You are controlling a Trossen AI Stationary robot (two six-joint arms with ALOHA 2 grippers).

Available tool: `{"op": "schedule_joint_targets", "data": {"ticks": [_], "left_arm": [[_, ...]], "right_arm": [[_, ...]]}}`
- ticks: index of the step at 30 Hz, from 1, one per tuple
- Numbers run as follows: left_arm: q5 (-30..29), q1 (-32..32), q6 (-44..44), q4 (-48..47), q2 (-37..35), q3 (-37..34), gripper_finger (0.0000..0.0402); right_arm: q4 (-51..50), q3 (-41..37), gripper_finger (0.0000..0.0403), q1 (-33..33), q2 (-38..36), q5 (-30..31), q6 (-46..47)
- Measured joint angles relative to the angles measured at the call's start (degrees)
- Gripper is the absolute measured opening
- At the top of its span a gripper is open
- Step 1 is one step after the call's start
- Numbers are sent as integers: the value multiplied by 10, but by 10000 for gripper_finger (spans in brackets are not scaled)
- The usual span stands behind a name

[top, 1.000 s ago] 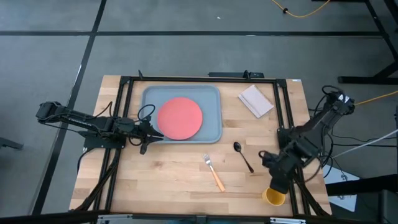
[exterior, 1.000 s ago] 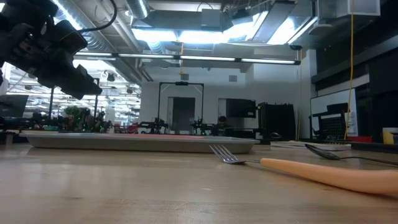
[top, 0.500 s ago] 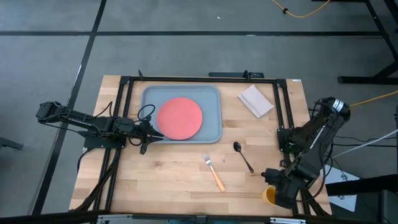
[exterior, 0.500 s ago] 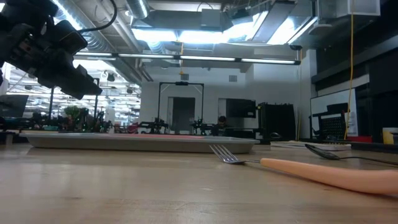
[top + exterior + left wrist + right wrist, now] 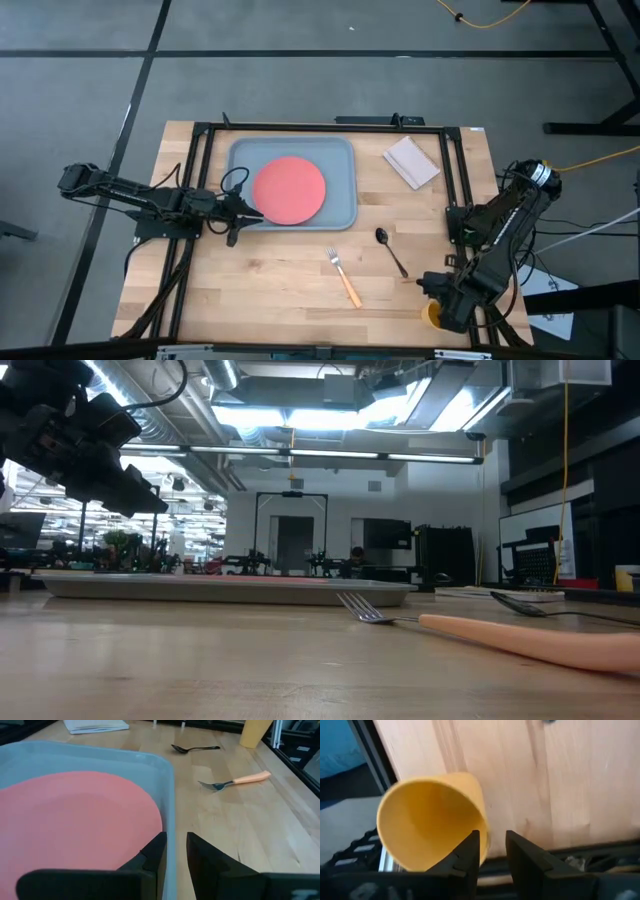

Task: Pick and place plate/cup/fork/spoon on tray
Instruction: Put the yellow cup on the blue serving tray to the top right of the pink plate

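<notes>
Little has shifted: right gripper (image 5: 445,308) stays over the cup (image 5: 434,315) at the table's near right corner — fingers nearly closed, gripping nothing. Left gripper (image 5: 248,212), likewise narrow and empty, hovers at the tray (image 5: 340,205) edge — plate (image 5: 289,189) inside; fork (image 5: 344,277) and spoon (image 5: 390,250) on the table.

A: The high camera looks straight down on the whole desk (image 5: 260,300). The low one?

B: It sits at desk height, close behind the fork (image 5: 480,630), facing level across to the tray (image 5: 225,589) and the room.

A: The wrist cameras?

B: The left looks closely over the plate (image 5: 70,820) toward the fork; the right peers closely into the cup (image 5: 427,820). The fork shows in the high, low and left wrist views.
</notes>
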Motion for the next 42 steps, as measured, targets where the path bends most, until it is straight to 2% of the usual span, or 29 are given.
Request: {"op": "schedule_joint_targets", "data": {"ticks": [4,22,32,35,39,42], "left_arm": [[0,0,-4,0,0,0,66],[1,0,-8,-3,0,0,66],[1,0,-8,-3,0,0,66],[1,0,-8,-3,0,0,66],[1,0,-8,-3,0,0,66],[-1,0,-8,-3,0,0,66]], "right_arm": [[6,0,99,0,1,25,-6],[15,0,99,0,48,24,-11],[57,0,98,-9,101,20,-117],[36,0,83,-18,106,20,-120],[24,0,18,-28,105,12,-126],[13,6,9,-34,105,7,-142]]}}
